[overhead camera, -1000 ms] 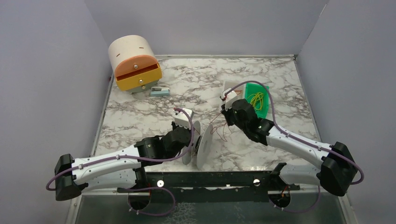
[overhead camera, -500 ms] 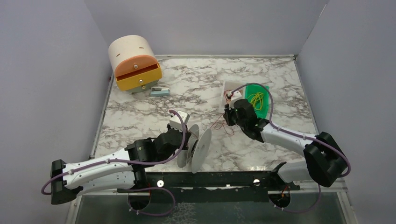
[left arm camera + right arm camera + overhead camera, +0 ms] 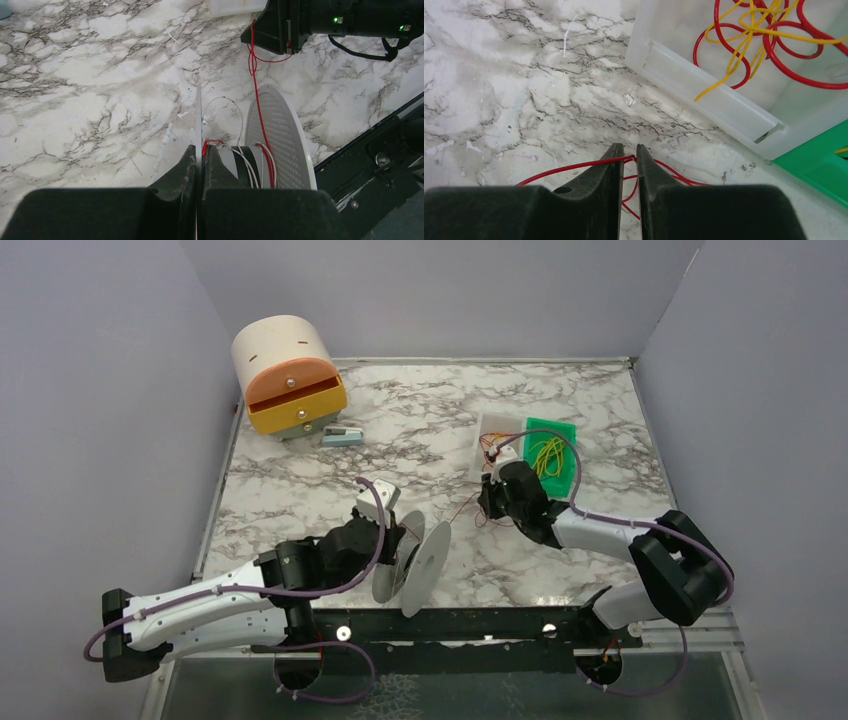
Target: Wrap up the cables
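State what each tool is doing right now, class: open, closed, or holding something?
Left tool: closed on the spool's thin flange.
Right tool: slightly open, red cable passing between its tips.

We're seeing open tabletop (image 3: 330, 480) left of centre. Drawer box (image 3: 290, 380) is blocking the far-left corner, white bin (image 3: 480, 445) and green tray (image 3: 565, 430) are crowding the right hand (image 3: 486, 502), and cables (image 3: 256, 90) are crossing to the spool (image 3: 425, 562).

Spool (image 3: 422, 565) stands on edge at table's (image 3: 300, 490) near side. Cables (image 3: 257, 100) run from spool back-right toward tray (image 3: 482, 440); second tray (image 3: 555, 424) touches its right. Drawer box (image 3: 290, 380) far back-left of spool, small case (image 3: 342, 435) before it.
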`<action>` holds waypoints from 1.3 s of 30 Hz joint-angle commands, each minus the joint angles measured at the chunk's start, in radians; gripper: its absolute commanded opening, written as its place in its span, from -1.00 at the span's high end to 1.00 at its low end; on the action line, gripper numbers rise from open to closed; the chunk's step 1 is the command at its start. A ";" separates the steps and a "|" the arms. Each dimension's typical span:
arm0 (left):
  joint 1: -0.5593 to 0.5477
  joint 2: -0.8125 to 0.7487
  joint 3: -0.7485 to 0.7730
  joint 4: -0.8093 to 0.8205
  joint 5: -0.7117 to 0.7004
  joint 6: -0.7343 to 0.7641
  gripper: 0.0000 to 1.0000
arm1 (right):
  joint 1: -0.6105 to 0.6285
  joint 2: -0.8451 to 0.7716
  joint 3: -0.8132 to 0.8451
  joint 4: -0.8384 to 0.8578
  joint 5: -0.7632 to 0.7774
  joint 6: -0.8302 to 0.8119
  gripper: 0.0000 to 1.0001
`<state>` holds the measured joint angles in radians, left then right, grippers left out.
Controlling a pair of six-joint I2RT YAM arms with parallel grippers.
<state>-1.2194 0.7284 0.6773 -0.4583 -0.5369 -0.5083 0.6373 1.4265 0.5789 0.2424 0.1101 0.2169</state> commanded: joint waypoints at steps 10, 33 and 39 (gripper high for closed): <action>-0.005 -0.054 0.099 0.065 0.003 -0.009 1.00 | -0.010 -0.034 -0.081 0.081 -0.078 0.028 0.98; -0.005 0.018 0.319 0.371 -0.182 0.038 1.00 | -0.008 -0.405 -0.116 -0.085 -0.667 -0.031 0.83; -0.005 0.084 0.366 0.457 -0.161 0.064 1.00 | -0.008 -0.595 -0.132 -0.131 -0.785 0.012 0.55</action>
<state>-1.2198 0.7952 0.9813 -0.1745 -0.7036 -0.4625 0.6331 0.9314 0.4641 0.1616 -0.5423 0.2092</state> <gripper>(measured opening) 0.026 0.208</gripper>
